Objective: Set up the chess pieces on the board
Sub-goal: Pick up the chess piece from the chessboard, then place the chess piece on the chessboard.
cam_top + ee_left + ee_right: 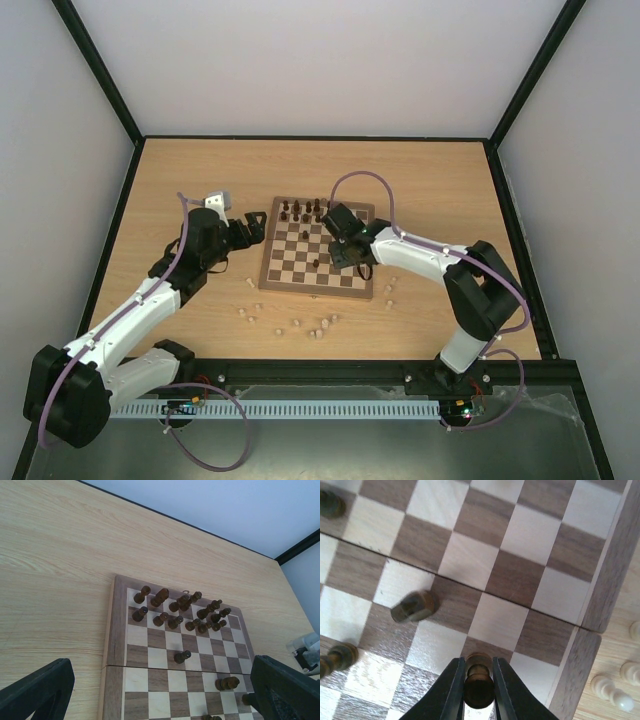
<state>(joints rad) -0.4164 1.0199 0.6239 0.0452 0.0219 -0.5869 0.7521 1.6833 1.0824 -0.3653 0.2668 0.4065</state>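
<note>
Right gripper (pixel 479 690) was nearly closed, both fingers (pixel 451 692) pinching 1 dark chessman (pixel 479 682) over the board's (pixel 318 291) right half near its right border; lifted or resting, can't tell. Left gripper (pixel 250 225) was spread wide and held nothing, hovering just left of the board's far-left corner. 1 board lay mid-table (pixel 430 180) between the 2 grippers. Dark pieces (pixel 175 611): about 12 crowded in the 2 far rows, exact count unclear, plus 3 or 4 scattered mid-board. Pale pieces (pixel 296 323): about 16 loose on the table, roughly 10 near of the board, 3 off its near-right corner, 3 right of its middle
</note>
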